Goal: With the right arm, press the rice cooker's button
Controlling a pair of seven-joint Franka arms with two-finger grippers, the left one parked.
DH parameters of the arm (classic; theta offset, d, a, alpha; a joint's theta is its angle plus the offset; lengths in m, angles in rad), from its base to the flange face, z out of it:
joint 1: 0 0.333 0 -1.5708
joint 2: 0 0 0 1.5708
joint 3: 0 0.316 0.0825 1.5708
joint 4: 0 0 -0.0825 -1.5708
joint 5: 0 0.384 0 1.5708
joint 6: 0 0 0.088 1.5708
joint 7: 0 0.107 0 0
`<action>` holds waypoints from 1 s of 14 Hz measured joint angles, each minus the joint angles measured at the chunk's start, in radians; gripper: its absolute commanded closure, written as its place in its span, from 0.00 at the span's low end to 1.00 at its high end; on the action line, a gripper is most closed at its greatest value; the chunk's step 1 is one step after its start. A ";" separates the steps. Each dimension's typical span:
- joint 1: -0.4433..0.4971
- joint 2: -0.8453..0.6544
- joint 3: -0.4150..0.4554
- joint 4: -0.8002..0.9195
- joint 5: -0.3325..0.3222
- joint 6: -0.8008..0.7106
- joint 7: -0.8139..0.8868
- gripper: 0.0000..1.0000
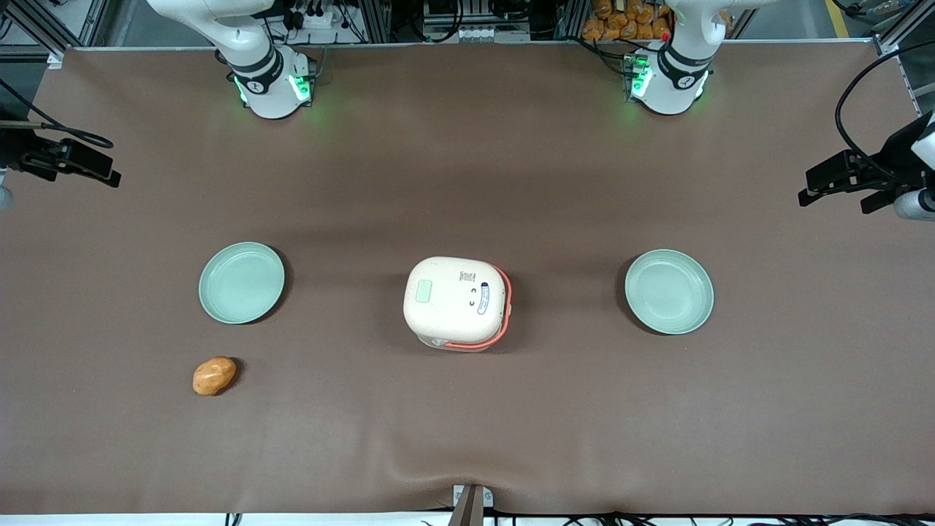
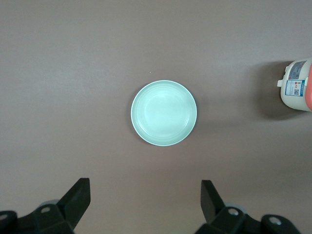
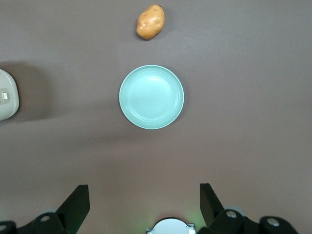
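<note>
We find the gripper (image 3: 141, 207) spread open, holding nothing, high above a bare green plate (image 3: 151, 97) | rice cooker (image 1: 455, 302) mid-table, lid shut, contents hidden | button (image 1: 423, 292) at 9 o'clock on lid.

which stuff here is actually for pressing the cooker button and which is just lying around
For the job:
- rice cooker, mid-table
- button, pale green pad on its lid
- right arm's tool, open, raised above the plate at the working arm's end, well away from the cooker

Just lying about:
- two green plates
- potato
</note>
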 measured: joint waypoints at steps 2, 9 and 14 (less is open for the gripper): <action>0.000 0.000 0.000 0.000 0.000 0.000 0.000 0.00; 0.000 0.000 0.002 0.000 0.000 0.002 -0.005 0.00; 0.014 0.000 0.016 0.000 0.000 0.001 -0.008 0.00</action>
